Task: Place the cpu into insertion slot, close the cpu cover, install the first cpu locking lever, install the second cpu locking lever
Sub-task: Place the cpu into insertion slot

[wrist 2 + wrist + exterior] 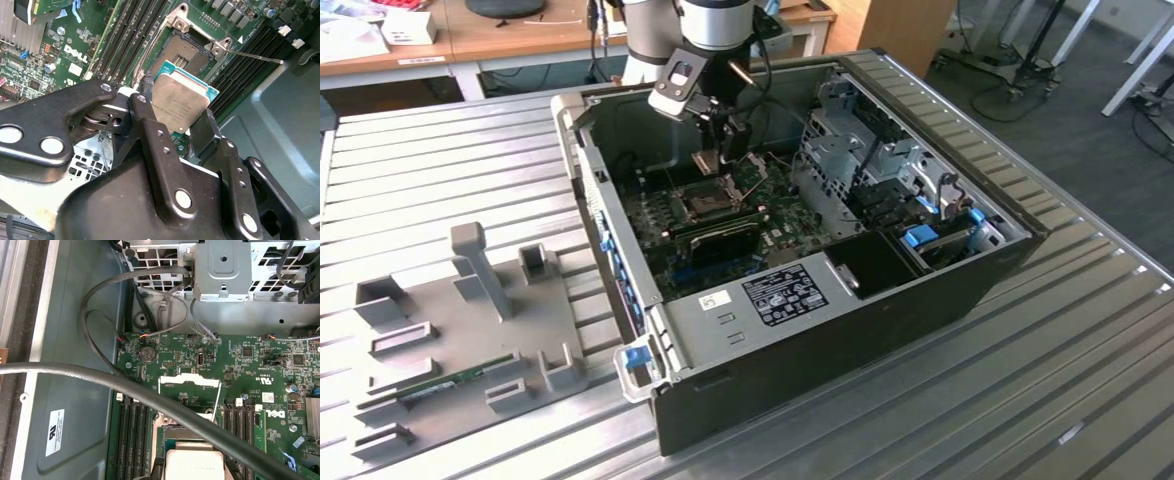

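Note:
My gripper [711, 158] reaches down into the open computer case [961, 290]. It is shut on the cpu [180, 100], a flat square chip with a dull metal top, pinched at its edges between the two black fingers [150, 125]. The cpu hangs tilted just above the board, close over the insertion slot [182, 52], whose black socket lies open and bare. In the first wrist view the cpu [194, 465] sits beside the insertion slot [172, 432]. The cpu cover [190, 380], a silvery frame, stands swung open. A thin locking lever [252, 56] sticks out beside the socket.
Long black memory slots [125, 45] flank the socket. A thick black cable [75, 372] crosses the first wrist view. A metal drive cage [854, 150] stands at the exterior view's right. A grey fixture plate [467, 330] with a memory stick [454, 380] lies outside the case.

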